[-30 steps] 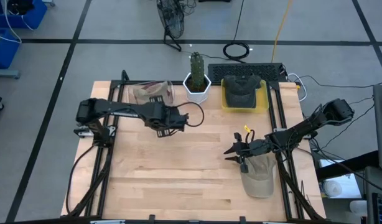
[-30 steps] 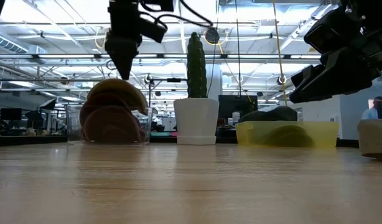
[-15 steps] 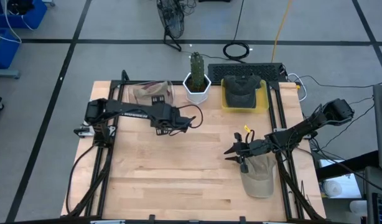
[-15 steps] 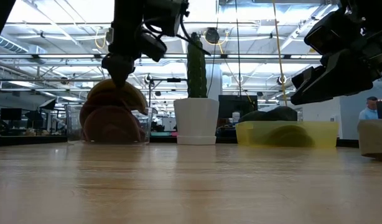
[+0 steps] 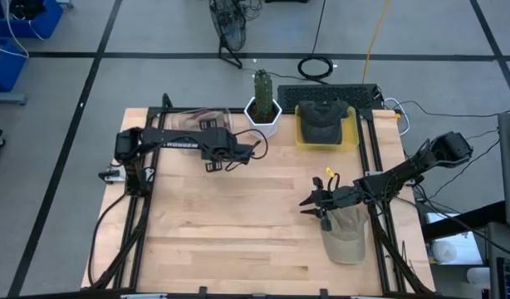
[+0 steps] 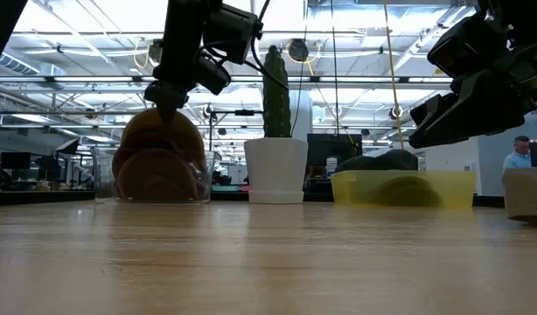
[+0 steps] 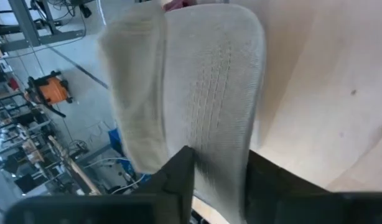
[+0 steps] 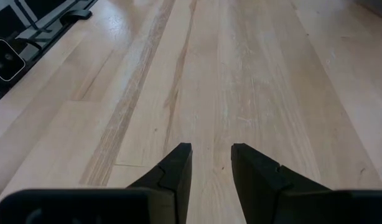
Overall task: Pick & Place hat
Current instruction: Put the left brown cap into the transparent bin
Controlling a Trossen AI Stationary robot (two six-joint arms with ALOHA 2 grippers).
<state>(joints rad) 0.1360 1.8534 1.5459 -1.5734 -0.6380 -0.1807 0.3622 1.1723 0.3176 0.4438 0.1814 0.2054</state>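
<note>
A stack of tan hats (image 5: 191,122) sits in a clear container at the table's far left; in the low view the stack (image 6: 159,157) is a brown dome. My left gripper (image 5: 208,133) slants down onto the top hat (image 7: 203,93) and is shut on it. My right gripper (image 5: 316,208) hovers open above bare wood (image 8: 209,93) at the near right, with nothing between its fingers. A beige hat (image 5: 346,239) lies flat under that arm. My left gripper (image 7: 219,177) has a flat, stitched beige part of the top hat (image 7: 219,143), seemingly its brim, pinched between its two fingers. Its arm reaches in from the table's left side. The hat rests on the stack in the container (image 6: 163,131).
A yellow bin (image 5: 349,133) holding a dark hat (image 5: 321,120) stands at the far right. A cactus in a white pot (image 5: 263,112) stands between the bin and the container. A keyboard (image 5: 321,93) and cables lie beyond the far edge. The table's middle is bare wood.
My left gripper has moved toward the table's far edge and down onto the stack of tan hats, tipping flatter. In the low view the top hat's edge that stuck out sideways has drawn in under the fingers.
</note>
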